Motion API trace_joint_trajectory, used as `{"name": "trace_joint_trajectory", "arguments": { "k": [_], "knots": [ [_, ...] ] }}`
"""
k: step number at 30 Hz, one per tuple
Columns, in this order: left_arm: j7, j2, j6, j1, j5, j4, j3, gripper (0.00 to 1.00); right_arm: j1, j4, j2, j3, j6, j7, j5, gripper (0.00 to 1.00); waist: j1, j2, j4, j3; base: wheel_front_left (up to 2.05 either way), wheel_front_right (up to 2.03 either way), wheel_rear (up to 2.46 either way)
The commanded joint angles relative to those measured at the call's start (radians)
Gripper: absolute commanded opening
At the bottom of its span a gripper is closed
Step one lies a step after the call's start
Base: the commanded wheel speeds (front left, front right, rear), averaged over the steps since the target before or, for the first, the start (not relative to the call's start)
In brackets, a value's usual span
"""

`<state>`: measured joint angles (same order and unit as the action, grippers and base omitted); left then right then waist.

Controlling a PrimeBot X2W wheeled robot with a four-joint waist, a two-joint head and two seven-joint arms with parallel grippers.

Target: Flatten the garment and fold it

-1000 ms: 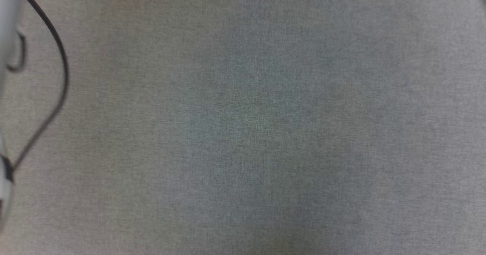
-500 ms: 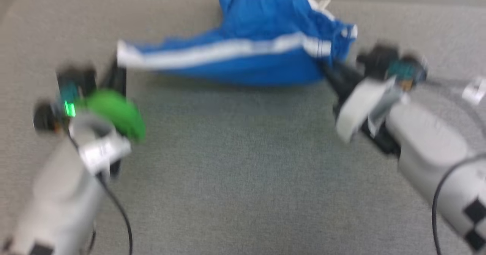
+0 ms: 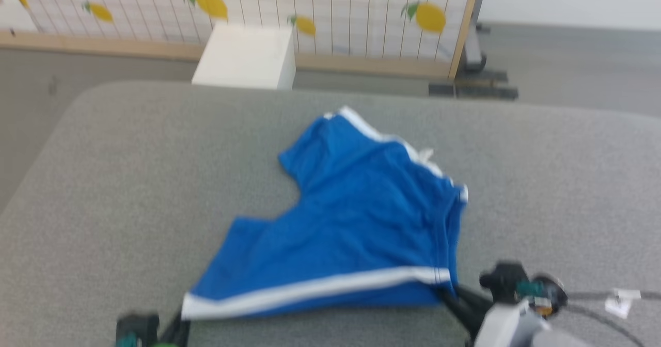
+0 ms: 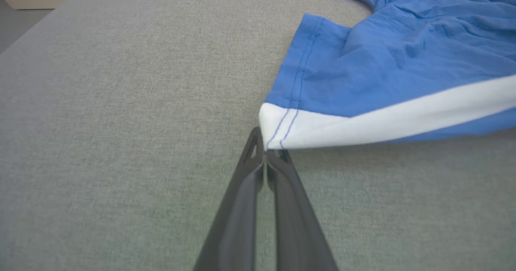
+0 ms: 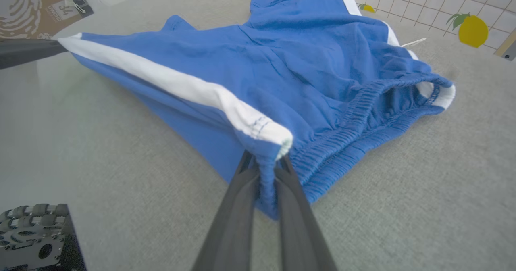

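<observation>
The garment [image 3: 356,223], bright blue shorts with white trim, lies spread and wrinkled on the grey fabric surface [image 3: 113,182]. Its near hem is stretched between both grippers, just above the surface. In the left wrist view my left gripper [image 4: 265,152] is shut on the white-banded leg corner of the garment [image 4: 383,73]. In the right wrist view my right gripper [image 5: 264,162] is shut on the gathered waistband corner of the garment [image 5: 290,73]. In the head view the left gripper [image 3: 182,318] sits at the bottom left and the right gripper [image 3: 446,294] at the lower right.
Beyond the surface's rounded far edge stand a white box [image 3: 245,58] and a lemon-patterned screen [image 3: 320,6] with a dark foot [image 3: 472,89] on the grey floor. A cardboard box [image 5: 24,9] shows in the right wrist view. Bare surface lies left and right of the shorts.
The head camera has swung upward, from bare grey surface to the shorts and the far edge. Both grippers keep hold of the hem corners.
</observation>
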<state>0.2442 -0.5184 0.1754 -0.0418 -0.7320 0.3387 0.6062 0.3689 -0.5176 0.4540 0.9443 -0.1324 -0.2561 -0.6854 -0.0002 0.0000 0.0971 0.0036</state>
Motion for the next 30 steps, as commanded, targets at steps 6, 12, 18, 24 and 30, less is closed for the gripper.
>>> {"name": "trace_joint_trajectory", "arguments": {
  "k": [6,12,18,24,30],
  "knots": [
    [-0.022,-0.050,0.053,0.181,-0.016,-0.040,0.028,0.00,-0.174,0.078,0.042,-0.028,0.002,0.038,-0.005,0.00,0.0002,0.0000,-0.018,-0.148,0.00,0.00,0.00],
    [-0.029,-0.073,0.086,0.202,0.007,-0.081,0.038,0.00,-0.288,0.147,0.064,-0.113,0.002,0.071,0.040,0.00,0.0002,0.0000,-0.011,-0.136,0.00,0.00,0.00],
    [-0.047,-0.096,0.076,0.057,0.071,-0.106,0.041,0.00,-0.298,0.224,0.030,-0.234,0.002,0.105,0.092,0.00,0.0002,0.0000,-0.018,-0.095,0.00,0.00,0.00],
    [-0.093,-0.090,0.023,-0.161,0.134,-0.096,0.057,0.00,-0.276,0.302,-0.015,-0.341,0.002,0.132,0.135,0.00,0.0002,0.0000,-0.048,-0.020,0.00,0.00,0.00],
    [-0.128,-0.073,-0.057,-0.414,0.194,-0.011,0.072,0.00,-0.229,0.354,-0.055,-0.411,0.002,0.156,0.180,0.00,0.0002,0.0000,-0.108,0.094,0.00,0.00,0.00]
  ]
}}
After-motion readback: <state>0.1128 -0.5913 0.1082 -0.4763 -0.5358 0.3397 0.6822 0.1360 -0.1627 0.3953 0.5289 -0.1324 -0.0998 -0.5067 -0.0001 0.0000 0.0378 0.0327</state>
